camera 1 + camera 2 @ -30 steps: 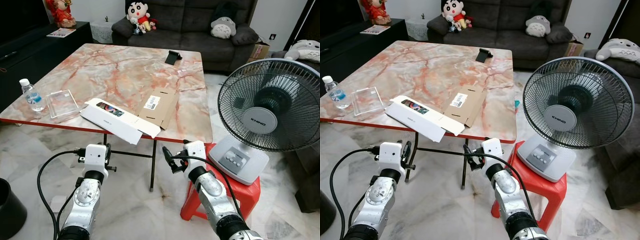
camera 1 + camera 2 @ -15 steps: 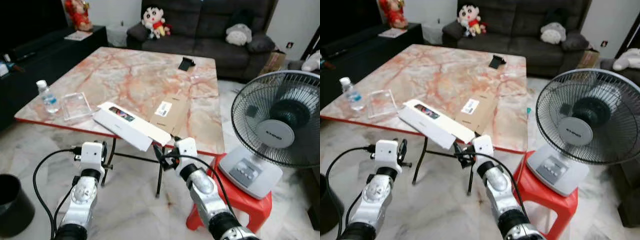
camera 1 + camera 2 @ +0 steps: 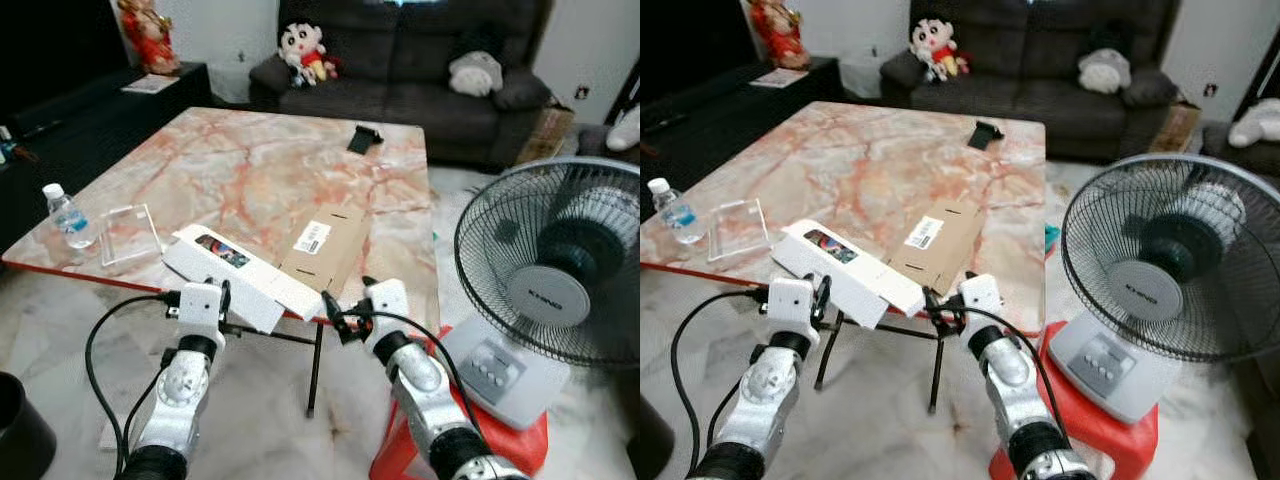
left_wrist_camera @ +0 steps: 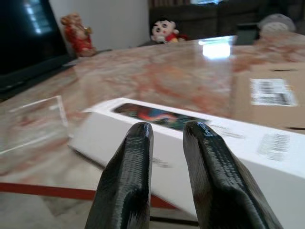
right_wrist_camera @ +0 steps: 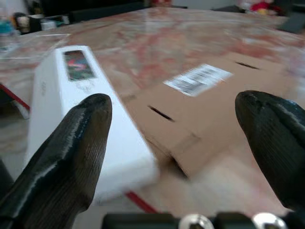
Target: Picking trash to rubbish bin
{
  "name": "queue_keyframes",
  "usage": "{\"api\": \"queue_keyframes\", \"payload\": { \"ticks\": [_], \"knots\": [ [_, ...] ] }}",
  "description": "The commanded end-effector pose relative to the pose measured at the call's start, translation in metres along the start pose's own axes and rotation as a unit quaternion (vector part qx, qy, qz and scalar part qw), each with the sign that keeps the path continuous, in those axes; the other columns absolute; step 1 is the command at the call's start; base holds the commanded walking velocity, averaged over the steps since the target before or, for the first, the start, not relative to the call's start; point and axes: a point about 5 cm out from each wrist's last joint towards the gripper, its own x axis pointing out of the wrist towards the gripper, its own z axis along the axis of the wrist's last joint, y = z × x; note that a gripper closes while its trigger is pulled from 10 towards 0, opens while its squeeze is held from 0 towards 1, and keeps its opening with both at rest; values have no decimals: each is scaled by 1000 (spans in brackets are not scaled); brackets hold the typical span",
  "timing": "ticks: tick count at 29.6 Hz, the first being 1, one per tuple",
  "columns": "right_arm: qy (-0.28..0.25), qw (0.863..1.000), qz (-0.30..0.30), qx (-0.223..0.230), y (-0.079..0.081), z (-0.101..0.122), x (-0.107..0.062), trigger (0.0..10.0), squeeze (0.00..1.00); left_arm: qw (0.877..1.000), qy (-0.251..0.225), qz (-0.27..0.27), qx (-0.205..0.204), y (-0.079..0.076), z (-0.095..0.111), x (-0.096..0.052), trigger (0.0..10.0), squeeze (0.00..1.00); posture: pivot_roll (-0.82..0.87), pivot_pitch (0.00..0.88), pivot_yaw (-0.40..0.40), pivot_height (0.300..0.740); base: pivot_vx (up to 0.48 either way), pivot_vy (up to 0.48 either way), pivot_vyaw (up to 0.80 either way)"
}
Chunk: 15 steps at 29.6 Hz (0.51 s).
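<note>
Two grippers sit at the near table (image 3: 260,160) edge, low in the frame, and you are in the approach step: nothing is gripped yet. The white box (image 3: 240,275) lies at lower centre, its near end overhanging the edge, with the flat cardboard (image 3: 325,245) just right of it and tucked partly under it.

Your right gripper (image 3: 345,315) has its fingers spread wide, pointed at the seam where box meets cardboard. Your left gripper (image 4: 167,162) has its fingers nearly together with a thin gap, empty, right up against the box's side.

Next, I judge, you should widen the left fingers or commit the right ones across the overhanging box end, then turn to the bin (image 3: 20,430) (the dark rim in the lower-left corner).

Writing: the fan (image 3: 1175,260) hub badge is too blurred to read here; the cardboard carries a white barcode label (image 5: 198,78), unreadable; the box has a colourful print and small grey text, also illegible.
</note>
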Motion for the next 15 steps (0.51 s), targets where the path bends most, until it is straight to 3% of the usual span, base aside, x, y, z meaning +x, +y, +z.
{"api": "queue_keyframes", "payload": {
  "ticks": [1, 9, 15],
  "knots": [
    [-9, 1000, 10, 1, 5, 5, 4, 10000, 0, 1000, 1, 7, 4, 6, 0, 0, 10000, 0, 55, 0, -33, 740, 394, 0, 0],
    [-9, 1000, 13, 2, 5, 3, 2, 10000, 0, 1000, -2, 6, 3, 5, 0, 0, 10000, 0, 57, 0, -35, 740, 382, 0, 0],
    [-9, 1000, 9, 3, 2, 3, 1, 10000, 0, 1000, -5, 5, -1, 5, 1, 1, 10000, 0, 53, 0, -35, 740, 0, 0, 0]
  ]
}}
